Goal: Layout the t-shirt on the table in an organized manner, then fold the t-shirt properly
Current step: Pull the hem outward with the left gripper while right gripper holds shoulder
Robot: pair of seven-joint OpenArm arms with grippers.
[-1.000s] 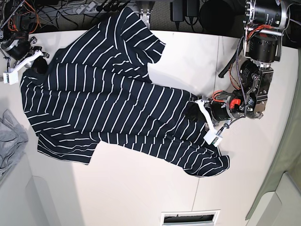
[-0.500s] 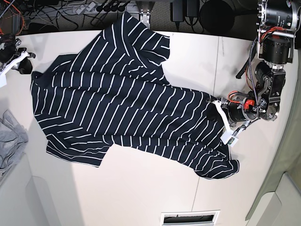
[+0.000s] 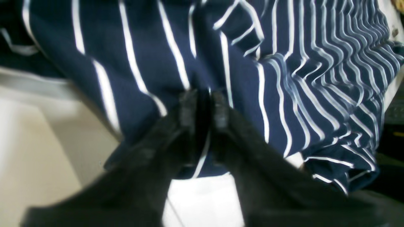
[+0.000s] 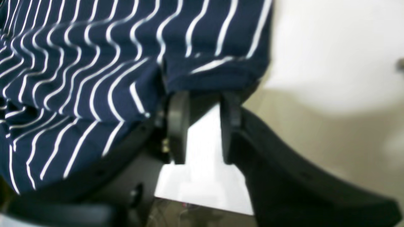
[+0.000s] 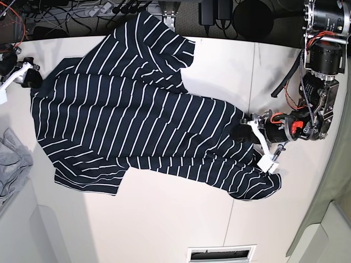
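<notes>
White bench [image 5: 164,224] carries the shirt [image 5: 137,120] stretched between my arms to flatten it; my left jaws [image 3: 203,104] sit nearly together on its hem, my right jaws [image 4: 203,126] stand apart at its edge

navy white-striped t-shirt [image 5: 137,120], white table [image 5: 164,219]

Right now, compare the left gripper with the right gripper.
The left gripper has its jaws nearly together; the right gripper has them clearly apart. The left gripper sits over the striped t-shirt, grip unclear; the right gripper shows bare table between its jaws and holds nothing. Both sit at the t-shirt's edge.
</notes>
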